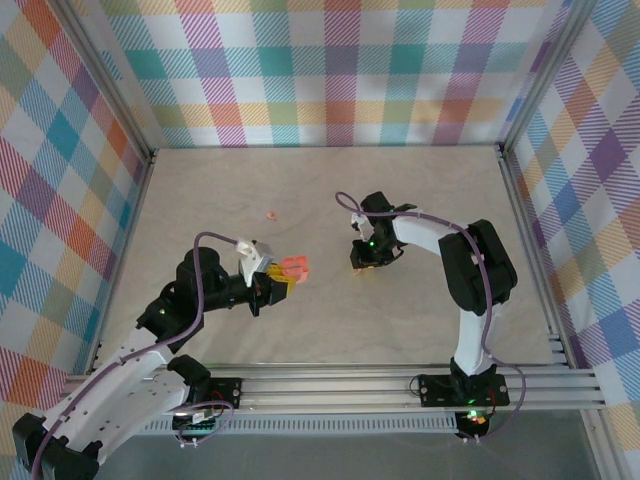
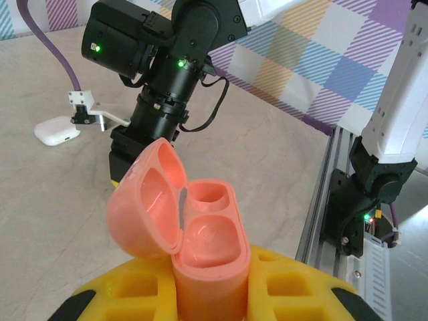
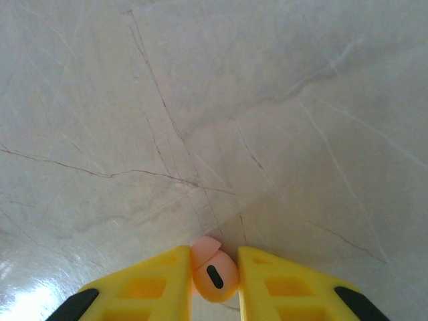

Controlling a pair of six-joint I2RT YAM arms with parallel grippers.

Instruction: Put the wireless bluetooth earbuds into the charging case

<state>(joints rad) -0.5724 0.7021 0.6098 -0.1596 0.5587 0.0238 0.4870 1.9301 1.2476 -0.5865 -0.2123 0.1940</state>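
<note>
**A:** What's inside the pink charging case [image 2: 207,227]?

**B:** Nothing. Its lid is swung open to one side and both wells are bare. The left gripper [image 2: 208,271] has its yellow fingers [image 2: 294,287] clamped on the lower body of the case, carrying it above the table [image 1: 420,320], a little left of the middle.

**A:** And the earbuds?

**B:** A salmon-pink earbud [image 3: 215,275] is pinched tight between the two fingers of the right gripper [image 3: 214,262], low over the surface near its middle. I cannot tell whether it touches. A second pink earbud [image 1: 271,214] lies loose toward the far edge, left of centre, well apart from both grippers.

**A:** Any other container?

**B:** No, there is no other on the table.

**A:** The surface and the room?

**B:** The tabletop is pale and marbled with thin dark veins. Pastel plaid walls [image 1: 330,70] stand on three sides. Aluminium rails [image 1: 350,385] run along the near edge, where both arms are bolted.
</note>
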